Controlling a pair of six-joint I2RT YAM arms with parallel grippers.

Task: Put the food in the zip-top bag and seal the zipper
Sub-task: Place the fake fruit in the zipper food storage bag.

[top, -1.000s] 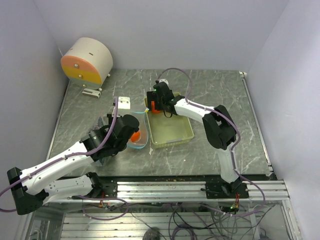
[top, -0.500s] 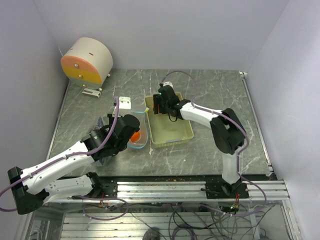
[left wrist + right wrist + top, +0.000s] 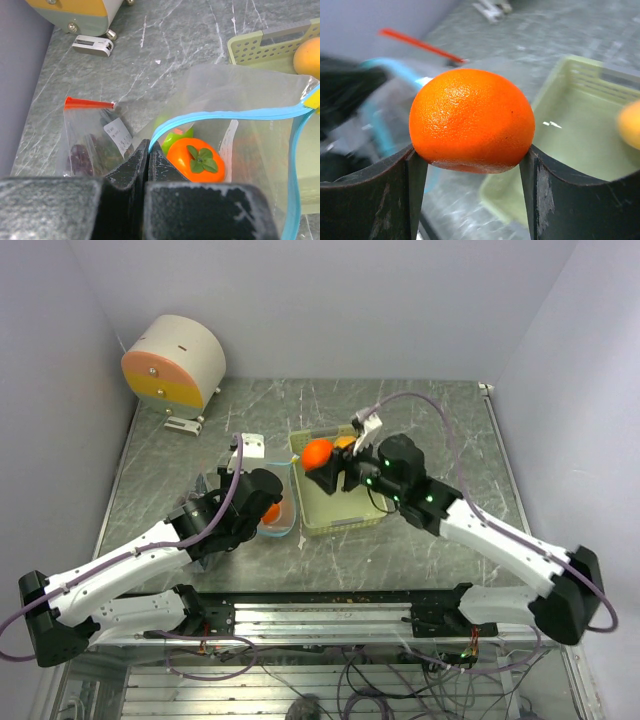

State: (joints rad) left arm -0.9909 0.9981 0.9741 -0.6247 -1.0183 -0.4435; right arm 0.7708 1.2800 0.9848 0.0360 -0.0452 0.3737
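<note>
My right gripper [image 3: 320, 460] is shut on a round orange fruit [image 3: 317, 453] and holds it in the air over the near-left part of the pale green basket [image 3: 345, 512]. The wrist view shows the orange [image 3: 472, 120] pinched between both fingers. A second orange fruit [image 3: 345, 443] lies in the basket's far end. My left gripper [image 3: 148, 146] is shut on the teal strip [image 3: 225, 116] of the zip-top bag [image 3: 280, 520] and holds the mouth up and open. Inside lie a persimmon-like fruit [image 3: 196, 159] and a green piece [image 3: 177, 137]. The red strip [image 3: 87, 103] lies to the left, with dark purple shapes [image 3: 79, 156] under clear plastic.
A round white drum with an orange and yellow face [image 3: 175, 362] stands at the back left, with a small white bracket [image 3: 185, 423] at its foot. Walls close in the left, back and right sides.
My right gripper closed on the orange at the basket's far-left corner and lifted it up and toward the near side. The left gripper and the bag stayed put.
</note>
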